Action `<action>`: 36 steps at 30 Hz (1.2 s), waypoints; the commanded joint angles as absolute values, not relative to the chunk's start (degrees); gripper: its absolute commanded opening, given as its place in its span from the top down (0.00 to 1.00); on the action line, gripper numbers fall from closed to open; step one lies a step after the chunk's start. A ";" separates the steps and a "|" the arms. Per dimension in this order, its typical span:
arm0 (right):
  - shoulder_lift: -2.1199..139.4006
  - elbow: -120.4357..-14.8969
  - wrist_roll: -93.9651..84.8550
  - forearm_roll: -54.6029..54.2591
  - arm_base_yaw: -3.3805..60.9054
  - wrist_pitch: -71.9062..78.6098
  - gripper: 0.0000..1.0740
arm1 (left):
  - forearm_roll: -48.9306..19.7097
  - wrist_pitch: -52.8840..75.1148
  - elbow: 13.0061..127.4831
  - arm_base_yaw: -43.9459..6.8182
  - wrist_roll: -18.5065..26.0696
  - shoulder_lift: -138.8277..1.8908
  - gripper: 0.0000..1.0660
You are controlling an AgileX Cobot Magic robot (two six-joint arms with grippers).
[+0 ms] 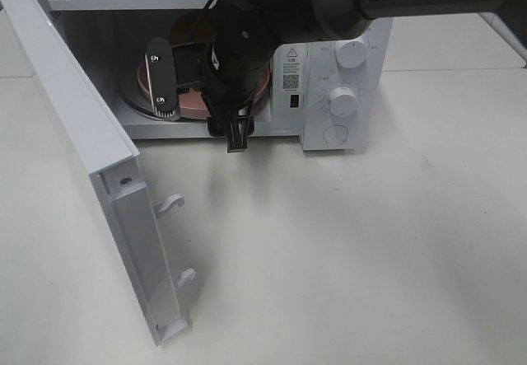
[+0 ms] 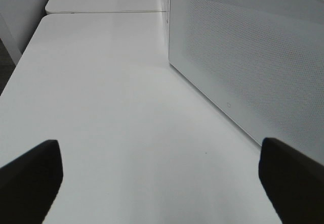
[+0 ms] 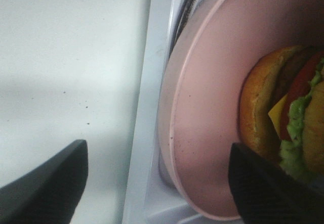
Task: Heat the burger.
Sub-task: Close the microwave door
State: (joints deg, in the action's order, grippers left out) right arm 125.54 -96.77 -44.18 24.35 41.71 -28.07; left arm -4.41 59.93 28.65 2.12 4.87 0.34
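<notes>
The plain white surface (image 1: 346,258) carried one thing directly: a white microwave (image 1: 342,93) standing toward the back, its door (image 1: 82,134) swung open leftward.

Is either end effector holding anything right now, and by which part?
Nothing is held. The right end effector stands open around the rim of the pink plate; the left end effector is open above the table.

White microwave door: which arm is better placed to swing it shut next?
Probably left. The open left gripper faces the outside of the white microwave door with nothing held. The right gripper, jaws apart, is in the doorway by the pink round plate carrying the golden-bun burger and must withdraw first.
</notes>
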 commanded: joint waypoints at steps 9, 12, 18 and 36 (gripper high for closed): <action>117.74 -87.49 -43.43 24.06 41.60 -26.76 0.29 | -4.93 59.42 28.42 2.29 4.53 1.38 0.08; 115.57 -85.37 -42.06 24.01 41.48 -26.93 0.29 | -4.93 59.42 28.42 2.29 4.53 1.38 0.08; 110.18 -80.79 -32.26 24.01 41.42 -27.67 0.29 | -4.93 59.42 28.42 2.29 4.53 1.38 0.08; 91.39 -64.97 -8.71 23.38 38.90 -29.11 0.29 | -4.93 59.42 28.42 2.29 4.53 1.38 0.08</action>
